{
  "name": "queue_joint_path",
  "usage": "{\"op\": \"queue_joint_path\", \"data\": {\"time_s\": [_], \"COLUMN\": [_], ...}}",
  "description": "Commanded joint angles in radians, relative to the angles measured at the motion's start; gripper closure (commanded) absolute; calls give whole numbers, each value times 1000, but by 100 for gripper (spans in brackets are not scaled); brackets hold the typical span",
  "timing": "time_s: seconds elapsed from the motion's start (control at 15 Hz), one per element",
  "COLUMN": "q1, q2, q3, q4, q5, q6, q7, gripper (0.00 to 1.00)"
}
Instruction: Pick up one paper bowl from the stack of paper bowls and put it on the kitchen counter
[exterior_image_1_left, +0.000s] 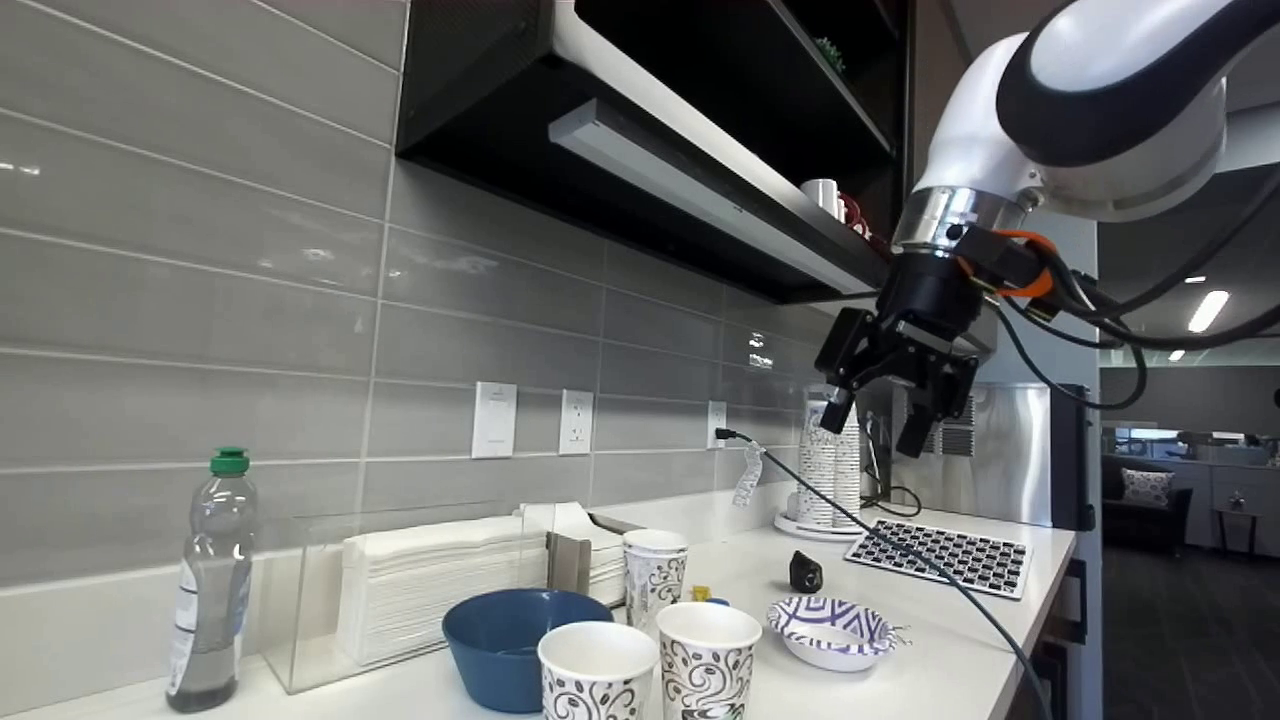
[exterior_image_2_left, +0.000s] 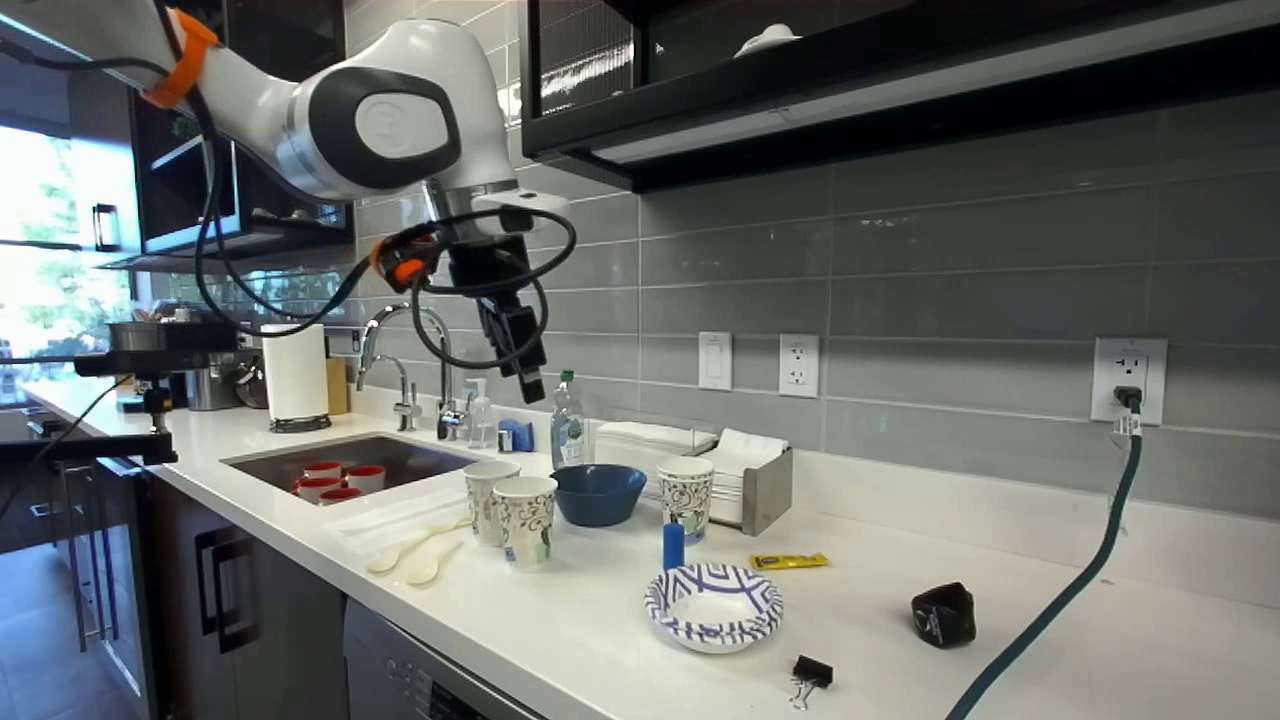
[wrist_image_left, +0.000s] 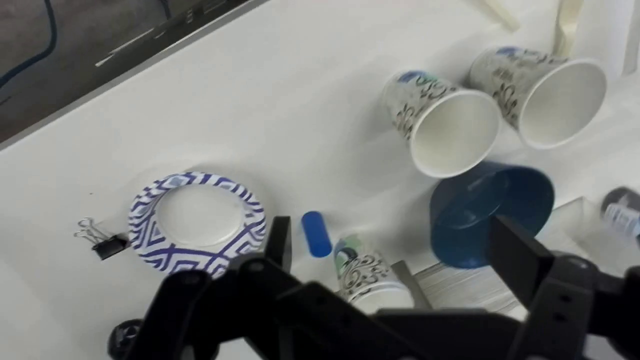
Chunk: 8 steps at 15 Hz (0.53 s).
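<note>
A white robot arm (exterior_image_2_left: 390, 125) hangs above a long white table (exterior_image_2_left: 560, 630) set against a grey tiled wall (exterior_image_1_left: 190, 280), its black fingers (exterior_image_1_left: 916, 432) spread apart and angled down, well above the things below. The wrist view shows a wide gap between them. The paper bowl (exterior_image_2_left: 715, 605), white with a dark zigzag rim, sits upright on the table in both exterior views, well apart from the fingers; whether it is a single bowl or several nested together cannot be told. Near it are a short blue cylinder (exterior_image_2_left: 673, 547), a black binder clip (exterior_image_2_left: 814, 671) and a yellow packet (exterior_image_2_left: 790, 561), with a small black object (exterior_image_2_left: 943, 614), too unclear to name, farther along. Two patterned cups (exterior_image_2_left: 526, 522) stand side by side near a plain blue bowl (exterior_image_2_left: 598, 497); another cup (exterior_image_2_left: 686, 497) stands by white napkins (exterior_image_1_left: 440, 580). A bottle (exterior_image_2_left: 568, 432) with a green cap stands near the wall. Mugs (exterior_image_2_left: 366, 480) rest in a sink (exterior_image_2_left: 425, 455) let into the table. In an exterior view, tall stacks of cups (exterior_image_1_left: 818, 470) rise near the wall. A dark green cable (exterior_image_2_left: 1050, 621) is plugged into a wall outlet (exterior_image_2_left: 1105, 365).
</note>
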Motion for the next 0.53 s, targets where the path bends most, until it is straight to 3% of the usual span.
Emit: {"op": "queue_joint_path", "data": {"time_s": [0.0,0.33,0.4,0.47], "q1": [-68,-100,-92,-92], "q2": [62,233,163,197], "q3": [-70,-130,-128,-135], "q4": [-23,-35,-44,-44], "q5": [-30,-24,-18,-17], "q6": [106,217,179,193], "q7": [-14,-51,-39,-42], "gripper": [0,0,0,0]}}
